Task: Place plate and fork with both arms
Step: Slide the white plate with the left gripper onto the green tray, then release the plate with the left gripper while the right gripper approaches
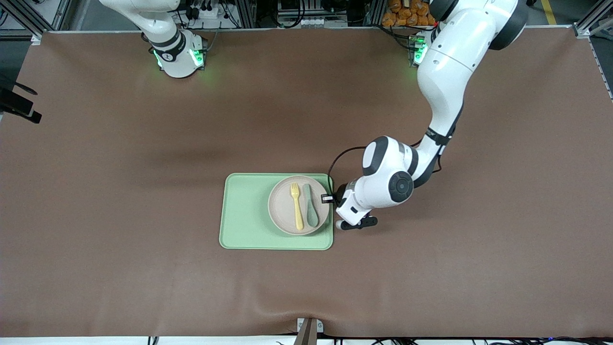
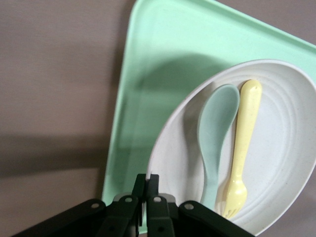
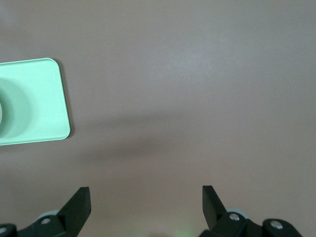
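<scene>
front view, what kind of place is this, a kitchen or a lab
Most likely a robotics lab: two bench-mounted arms, a brown mat over the table, aluminium framing and cables along the edge, and only a tray of toy-like tableware.

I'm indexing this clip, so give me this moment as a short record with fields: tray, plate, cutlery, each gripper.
tray: light green, flat on the table
plate: on the tray, at its end toward the left arm
fork: yellow, lying in the plate
spoon: grey-green, beside the fork in the plate
left gripper: shut, at the plate's rim
right gripper: open, over bare table, arm waits
</scene>
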Controlling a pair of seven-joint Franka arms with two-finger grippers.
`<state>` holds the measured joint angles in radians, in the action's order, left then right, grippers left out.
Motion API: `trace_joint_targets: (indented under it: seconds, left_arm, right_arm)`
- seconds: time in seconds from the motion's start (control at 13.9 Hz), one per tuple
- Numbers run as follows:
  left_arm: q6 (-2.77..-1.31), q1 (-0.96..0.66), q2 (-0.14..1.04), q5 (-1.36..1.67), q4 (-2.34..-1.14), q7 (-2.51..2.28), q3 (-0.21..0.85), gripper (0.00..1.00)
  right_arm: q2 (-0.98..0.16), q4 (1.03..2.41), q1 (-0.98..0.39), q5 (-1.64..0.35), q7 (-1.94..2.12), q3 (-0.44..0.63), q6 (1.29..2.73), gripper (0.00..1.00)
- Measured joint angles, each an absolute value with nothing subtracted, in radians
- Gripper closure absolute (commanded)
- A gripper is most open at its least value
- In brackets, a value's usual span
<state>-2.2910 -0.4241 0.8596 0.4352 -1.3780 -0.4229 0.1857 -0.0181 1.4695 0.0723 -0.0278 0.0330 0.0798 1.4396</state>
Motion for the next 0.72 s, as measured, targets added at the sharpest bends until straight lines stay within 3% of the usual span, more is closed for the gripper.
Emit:
trace_joint_targets:
  seconds: [0.43,0.72]
  left_arm:
    - [-2.340,-0.536,0.948,0.435,-1.273,-0.430,0.084,1.00]
    - [-2.353,-0.581,0.971,0.435,-1.248,-0.429,0.070,1.00]
  right_arm:
    - [-0.077,1.472,0.073,-0.028,0.033,0.072,1.450,0.00]
    - [-0.119,1.472,0.031,-0.028,0.034,0.062,1.457,0.00]
